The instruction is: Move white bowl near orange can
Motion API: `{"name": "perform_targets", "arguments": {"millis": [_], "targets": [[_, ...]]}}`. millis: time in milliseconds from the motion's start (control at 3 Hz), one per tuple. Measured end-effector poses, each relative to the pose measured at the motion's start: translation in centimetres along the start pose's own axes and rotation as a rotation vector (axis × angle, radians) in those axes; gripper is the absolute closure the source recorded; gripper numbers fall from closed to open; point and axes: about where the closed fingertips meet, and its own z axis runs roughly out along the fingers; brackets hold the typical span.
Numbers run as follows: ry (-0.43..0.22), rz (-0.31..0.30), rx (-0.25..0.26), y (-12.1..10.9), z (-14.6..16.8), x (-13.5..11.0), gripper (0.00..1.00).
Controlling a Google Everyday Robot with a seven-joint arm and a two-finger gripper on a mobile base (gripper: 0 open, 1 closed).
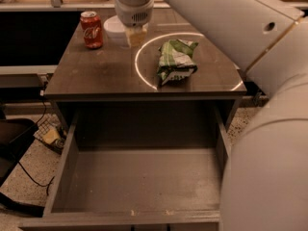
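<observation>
At table rear, hand gripping white bowl

White arm; tan end effector, top-centre

Steep downward view (gripper seemingly at rear)

Bench lot, colours: white, orange-red, green, grey-brown.
Bowl: plain glossy white. Can: orange-red label mottled with pale patches, silver top. Claw, at the bowl's right side at the back of the bench: pale tan tip under a white wrist. Bag: green and white, patterned, crumpled. Bench: dark grey-brown, crossed by a thin bright ring. Drawer: flat mid grey, a few pale scuffs. Arm: cream-white with dark round holes. Floor: speckled beige.
</observation>
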Motion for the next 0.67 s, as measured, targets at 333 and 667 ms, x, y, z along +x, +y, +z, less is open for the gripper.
{"name": "perform_targets", "arguments": {"millis": [333, 667], "targets": [[0.019, -0.007, -0.009, -3.0, 0.4, 3.2, 1.00], [0.021, 0.063, 0.037, -6.2, 1.2, 7.0, 1.00]]}}
